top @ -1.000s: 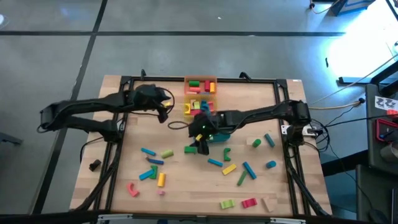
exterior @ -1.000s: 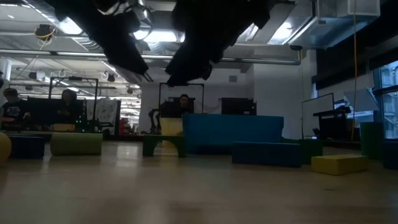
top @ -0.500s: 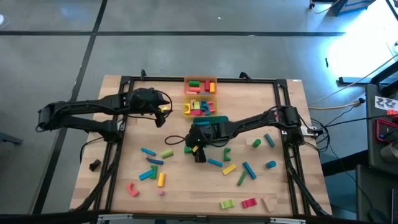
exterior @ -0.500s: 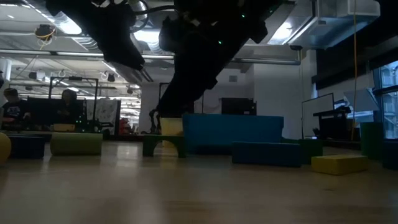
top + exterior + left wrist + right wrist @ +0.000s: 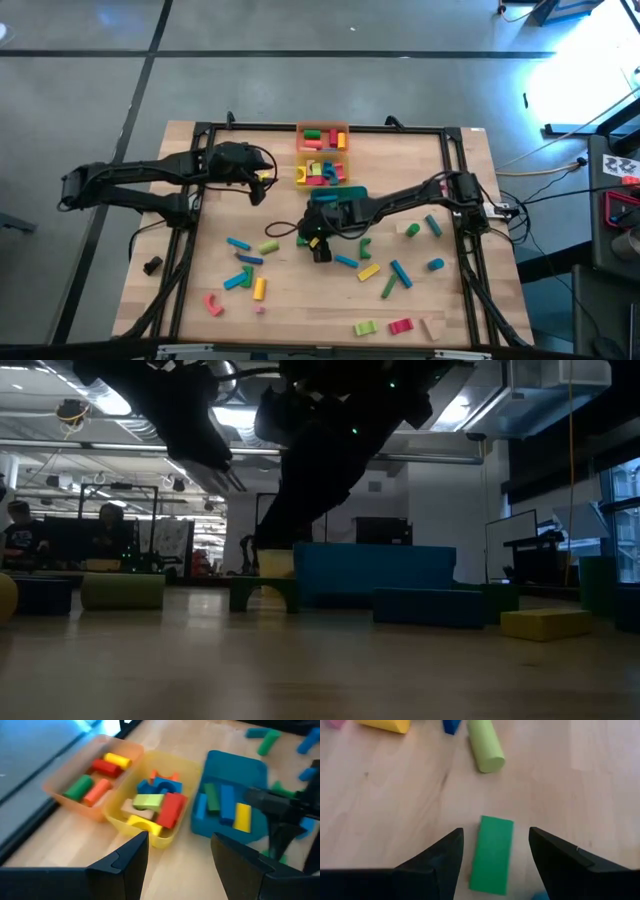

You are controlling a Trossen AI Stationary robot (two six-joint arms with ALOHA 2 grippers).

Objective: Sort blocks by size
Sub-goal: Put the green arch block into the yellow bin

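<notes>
Green and flat on the bare wood, a rectangular block (image 5: 491,854) lies between the spread fingers (image 5: 434,865) of the right gripper (image 5: 310,241), which hangs over the middle of the counter (image 5: 440,285) with nothing in its grasp; whether the fingers touch the block is hard to tell. A pale green cylinder (image 5: 485,752) lies near it. The blocks (image 5: 372,270) are scattered loose across the near half of the counter, on both sides of the right gripper. Others sit in three trays at the middle of the far edge: the orange tray (image 5: 60,772), the yellow tray (image 5: 186,765) beside it, and the teal tray (image 5: 235,762). The left gripper (image 5: 262,183) hovers toward the far left, near the trays, its fingers (image 5: 125,865) apart and empty
</notes>
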